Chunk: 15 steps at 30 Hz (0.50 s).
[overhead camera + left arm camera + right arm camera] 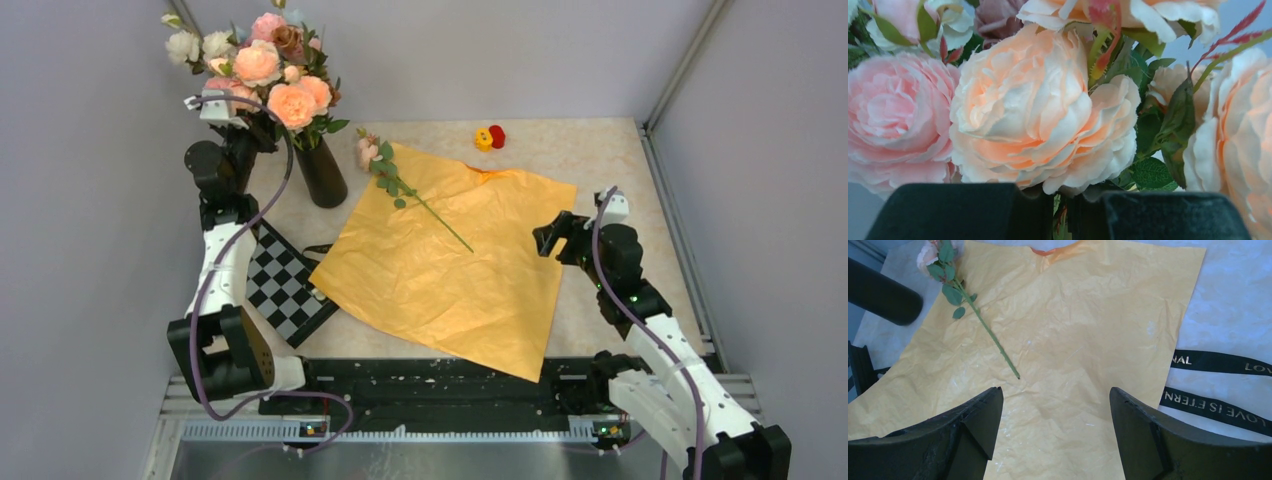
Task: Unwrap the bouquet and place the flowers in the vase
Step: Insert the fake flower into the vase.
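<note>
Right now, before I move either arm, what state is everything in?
Orange paper: unwrapped, spread flat.
Black vase: upright.
Flowers: bunched in vase.
Loose rose: lying across paper.
Black ribbon: untied, on table.
Left gripper: closed on flower stems.
Right gripper: open, empty, over paper.

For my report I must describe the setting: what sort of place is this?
Probably a robot test cell in a lab, not a flower shop: plain grey walls, a checkerboard panel on the table, and a metal rail along its near edge.
</note>
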Motion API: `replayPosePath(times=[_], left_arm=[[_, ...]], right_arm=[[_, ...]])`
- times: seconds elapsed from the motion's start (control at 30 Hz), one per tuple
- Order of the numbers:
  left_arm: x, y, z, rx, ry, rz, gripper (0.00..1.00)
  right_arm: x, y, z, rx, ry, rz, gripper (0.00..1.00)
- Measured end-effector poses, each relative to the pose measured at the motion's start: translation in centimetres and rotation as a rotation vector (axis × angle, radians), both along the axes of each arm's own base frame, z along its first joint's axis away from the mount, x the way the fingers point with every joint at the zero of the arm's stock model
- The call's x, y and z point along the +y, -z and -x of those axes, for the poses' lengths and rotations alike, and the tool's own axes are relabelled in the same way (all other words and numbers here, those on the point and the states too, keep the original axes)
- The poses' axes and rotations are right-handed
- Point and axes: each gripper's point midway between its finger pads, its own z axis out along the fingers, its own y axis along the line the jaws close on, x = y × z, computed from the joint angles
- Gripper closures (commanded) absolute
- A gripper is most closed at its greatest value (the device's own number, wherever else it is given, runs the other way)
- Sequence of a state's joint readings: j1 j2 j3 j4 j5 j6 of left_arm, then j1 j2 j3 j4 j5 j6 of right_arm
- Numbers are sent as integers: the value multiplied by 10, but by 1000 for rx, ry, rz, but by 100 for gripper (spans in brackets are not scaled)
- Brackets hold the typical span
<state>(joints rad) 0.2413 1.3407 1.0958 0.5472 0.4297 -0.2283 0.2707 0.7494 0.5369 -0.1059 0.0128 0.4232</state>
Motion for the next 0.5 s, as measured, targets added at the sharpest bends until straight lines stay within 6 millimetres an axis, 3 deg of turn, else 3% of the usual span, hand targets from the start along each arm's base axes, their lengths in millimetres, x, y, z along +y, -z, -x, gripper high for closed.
replayPosePath(times=[0.17, 0.5], left_arm=[[1, 16, -5, 32, 0, 9, 100], [-3, 16, -12, -3, 35, -13, 100]], right_arm=[[1, 0, -1, -2, -3, -1, 21], [2, 3, -2, 9, -6, 0, 21]])
